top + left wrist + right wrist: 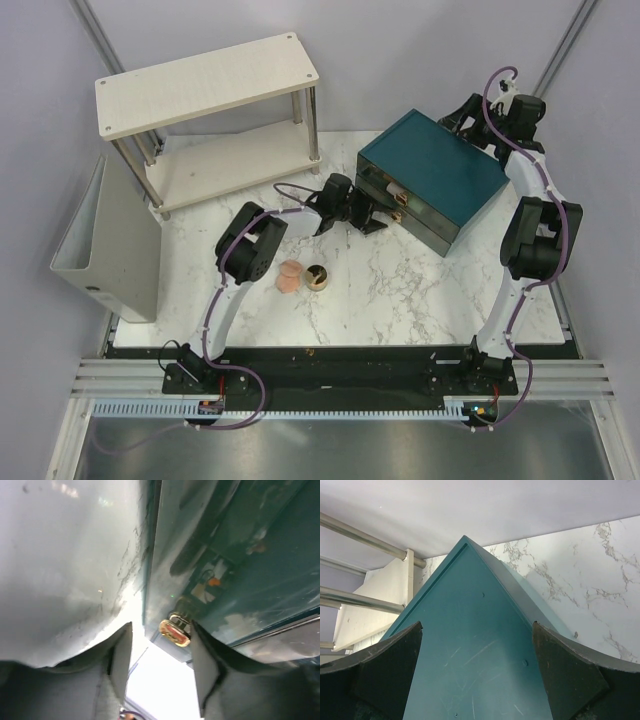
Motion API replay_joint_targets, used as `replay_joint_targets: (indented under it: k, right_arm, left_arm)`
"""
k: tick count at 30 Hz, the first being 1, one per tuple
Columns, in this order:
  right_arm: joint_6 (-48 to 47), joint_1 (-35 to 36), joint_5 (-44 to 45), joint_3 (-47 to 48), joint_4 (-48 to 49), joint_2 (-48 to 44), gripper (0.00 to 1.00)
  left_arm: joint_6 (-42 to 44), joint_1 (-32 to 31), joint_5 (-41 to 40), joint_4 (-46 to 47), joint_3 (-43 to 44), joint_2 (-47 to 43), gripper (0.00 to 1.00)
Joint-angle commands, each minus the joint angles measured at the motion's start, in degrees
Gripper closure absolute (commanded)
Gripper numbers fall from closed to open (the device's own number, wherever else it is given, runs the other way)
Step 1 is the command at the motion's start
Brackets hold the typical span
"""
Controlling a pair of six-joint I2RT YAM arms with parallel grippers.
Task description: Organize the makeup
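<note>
Where the left gripper (pixel 378 220) (pixel 160 647) sits: at the drawer front of the teal drawer box (pixel 440 165) (pixel 260 570), on the side facing the shelf unit.
Left gripper state: released. The fingers (pixel 120 655) stand apart on either side of a gold drawer knob (pixel 175 631), with a clear gap on one side. Whether the other finger touches the knob, I cannot tell.
Right gripper (pixel 470 118) (pixel 477 630): spread wide astride the box's rear corner, over its lid (pixel 480 670) and clasping nothing.
Peach-pink sponge (pixel 289 275): on the marble table (pixel 400 290), left of the box and nearer the arm bases, well apart from the box.
Gold-rimmed pot (pixel 318 277): just beside the sponge on the side towards the box, upright, dark centre showing.
Both makeup pieces: out on the tabletop — neither is inside the box or in a gripper.
White two-tier shelf (pixel 205 85) (pixel 385 595): left of the box, near its far left corner.
Grey file holder (pixel 105 250): farther left of the box, beyond the shelf, at the table's edge.
</note>
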Motion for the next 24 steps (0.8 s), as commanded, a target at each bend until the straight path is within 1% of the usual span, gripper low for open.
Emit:
replay_joint_targets:
  k: [1, 3, 4, 5, 6, 9, 10, 13, 17, 20, 24]
  right_arm:
    - [0.4, -0.1, -1.1, -0.5, 2.7, -3.8, 0.02]
    - [0.7, -0.1, -1.4, -0.6, 2.6, -3.9, 0.02]
    - [0.7, 0.0, -1.5, -0.7, 2.7, -4.4, 0.02]
    - [0.7, 0.1, -1.4, -0.8, 2.7, -4.6, 0.02]
    - [0.6, 0.2, -1.3, -1.3, 2.6, -5.1, 0.02]
    - [0.6, 0.5, -1.2, -2.5, 2.9, -6.0, 0.02]
    - [0.6, 0.5, -1.3, -2.6, 2.9, -6.1, 0.02]
    - [0.6, 0.5, -1.4, -3.6, 2.9, -6.6, 0.02]
    - [0.3, 0.5, -1.5, -4.4, 3.0, -7.0, 0.02]
    - [0.1, 0.5, -1.5, -5.1, 3.0, -7.4, 0.02]
    - [0.0, 0.5, -1.5, -5.3, 3.0, -7.5, 0.02]
  left_arm:
    - [9.5, -1.3, 4.1, -6.5, -1.1, -3.6, 0.37]
    - [13.0, -1.0, 3.3, -9.3, -0.3, -4.6, 0.32]
    - [14.0, -1.0, 3.1, -10.0, 0.2, -5.0, 0.26]
    - [15.0, -0.9, 3.2, -10.7, 0.7, -5.0, 0.26]
    - [16.3, -1.0, 3.4, -11.6, 1.6, -5.0, 0.26]
    - [16.2, -1.2, 3.6, -11.5, 1.5, -5.0, 0.27]
    - [16.2, -1.3, 3.6, -11.4, 1.5, -4.9, 0.29]
    - [15.0, -1.4, 3.2, -11.1, 1.4, -4.1, 0.32]
    - [11.8, -1.6, 2.0, -9.0, 1.7, -2.7, 0.33]
    - [8.8, -1.7, 2.5, -4.1, 1.2, -1.8, 0.34]
    - [7.1, -1.7, 2.8, 2.3, -2.1, -3.0, 0.35]
